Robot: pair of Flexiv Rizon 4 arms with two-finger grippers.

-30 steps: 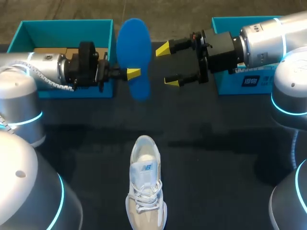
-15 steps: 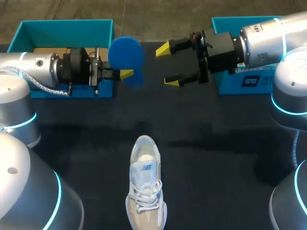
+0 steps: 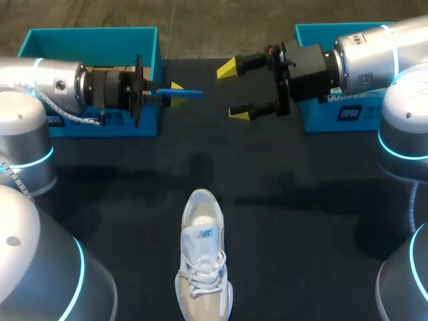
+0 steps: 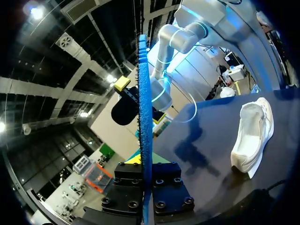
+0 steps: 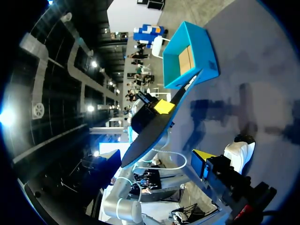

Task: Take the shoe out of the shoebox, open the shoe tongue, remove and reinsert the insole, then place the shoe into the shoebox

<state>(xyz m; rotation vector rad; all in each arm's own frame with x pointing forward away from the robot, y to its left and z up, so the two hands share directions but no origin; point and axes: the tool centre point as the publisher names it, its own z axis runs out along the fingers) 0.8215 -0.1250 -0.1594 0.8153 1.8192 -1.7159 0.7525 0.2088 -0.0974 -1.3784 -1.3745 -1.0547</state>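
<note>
1. Rolled about its short axis since a second ago, the insole (image 3: 189, 94) is now seen from above as a thin blue strip, where its broad face was shown before. It is held in the air well beyond the shoe's heel, clear of the table (image 3: 307, 200).
2. The insole is clamped flat between the fingers of the left gripper (image 3: 172, 94). This gripper has been turned at the wrist and drawn back a little, away from the line of the shoe's heel.
3. The shoe (image 3: 202, 261) has not been moved. It stands on its sole on the table, heel pointed toward the insole, laces at the near end.
4. The right gripper (image 3: 234, 91) has been kept where it was, beyond the shoe's heel and to the right. Its fingers are spread wide and nothing is held.
5. The shoebox (image 3: 93, 35) lies beyond the shoe to the left, behind the left gripper. A second blue box (image 3: 314, 30) lies beyond the shoe to the right.
6. Removal of the insole is judged done. The roll is judged a reorientation before reinsertion, or before a handover to the waiting right gripper. Reinsertion and boxing the shoe remain to be done.
</note>
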